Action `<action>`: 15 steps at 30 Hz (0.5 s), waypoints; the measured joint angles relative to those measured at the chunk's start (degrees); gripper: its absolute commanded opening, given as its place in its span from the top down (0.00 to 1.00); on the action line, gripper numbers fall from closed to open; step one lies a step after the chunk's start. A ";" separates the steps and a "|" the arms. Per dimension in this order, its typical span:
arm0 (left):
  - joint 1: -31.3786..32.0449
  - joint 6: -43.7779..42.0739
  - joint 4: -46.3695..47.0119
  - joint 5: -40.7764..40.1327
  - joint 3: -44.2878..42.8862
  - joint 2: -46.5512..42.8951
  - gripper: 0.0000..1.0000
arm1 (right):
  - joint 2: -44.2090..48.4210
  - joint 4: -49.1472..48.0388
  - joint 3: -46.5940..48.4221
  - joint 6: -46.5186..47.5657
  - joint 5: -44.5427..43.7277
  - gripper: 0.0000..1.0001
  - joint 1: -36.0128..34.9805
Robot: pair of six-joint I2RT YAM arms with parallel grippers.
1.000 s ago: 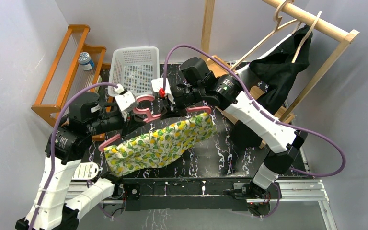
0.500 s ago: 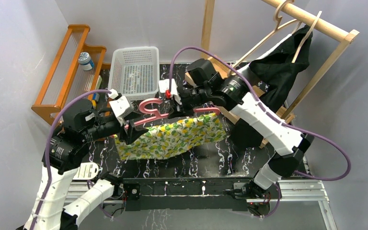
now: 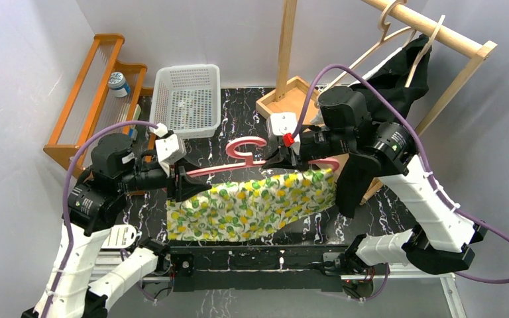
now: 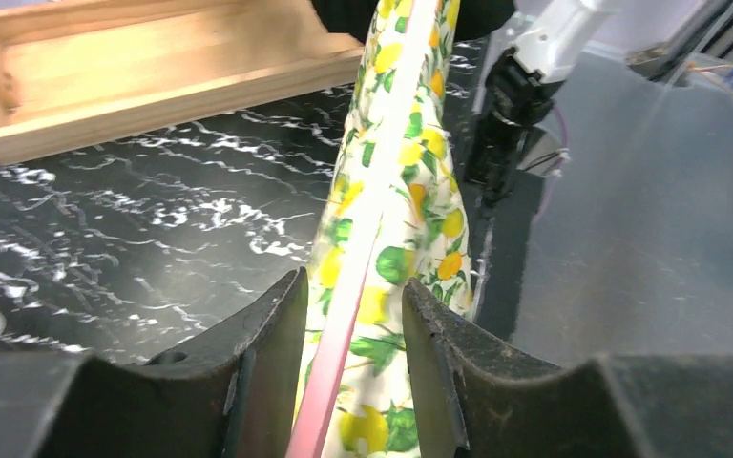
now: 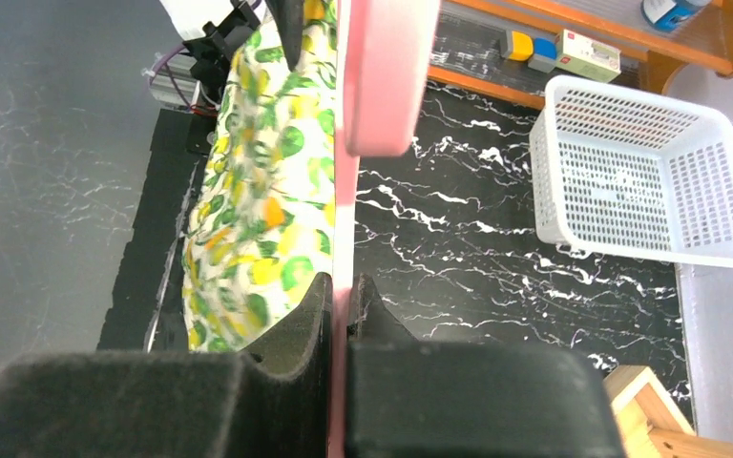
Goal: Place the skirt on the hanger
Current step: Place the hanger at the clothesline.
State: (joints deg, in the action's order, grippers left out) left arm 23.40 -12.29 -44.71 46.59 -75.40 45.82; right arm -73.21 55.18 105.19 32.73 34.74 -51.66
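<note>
Hanger (image 3: 228,167) with skirt (image 3: 252,205) draped over bar, now lifted and carried right toward rack (image 3: 451,33) — right gripper (image 5: 344,286) pinching hanger; left gripper (image 4: 353,281) released, jaws spread astride bar — skirt looks on, hang-up likely next

Plain grey walls (image 3: 33,40) close me in on three sides. My desk (image 3: 238,106) is black with white veins. A slatted orange-brown wooden rack (image 3: 86,99) stands at the left wall and a pale wooden clothes rail (image 3: 464,40) at the back right. The light is soft and even.
</note>
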 measured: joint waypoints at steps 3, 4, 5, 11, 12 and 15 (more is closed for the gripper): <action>0.04 1.66 -0.02 2.75 -0.11 -0.76 0.69 | 0.33 1.05 0.44 -0.83 0.20 1.00 0.00; 0.04 2.16 -0.11 3.10 -0.11 -1.09 0.65 | 0.33 1.18 0.48 -0.85 0.28 1.00 0.00; 0.04 2.78 -0.24 3.56 -0.11 -1.57 0.61 | 0.33 1.42 0.57 -0.85 0.50 1.00 -0.09; 0.02 5.68 -0.92 4.81 -0.13 -4.70 0.49 | 0.28 2.29 0.57 -0.85 2.36 1.00 -0.20; 0.04 5.92 -1.38 5.09 -0.17 -5.14 0.50 | 0.24 2.60 0.57 -0.87 2.86 1.00 -0.15; 0.04 6.08 -3.54 5.38 -0.48 -5.27 0.53 | 0.09 3.28 0.55 -0.85 4.00 1.00 -0.15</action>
State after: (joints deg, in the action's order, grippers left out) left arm 23.44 -6.22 -48.25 51.96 -75.88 40.56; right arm -73.12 58.46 105.73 31.88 38.74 -51.81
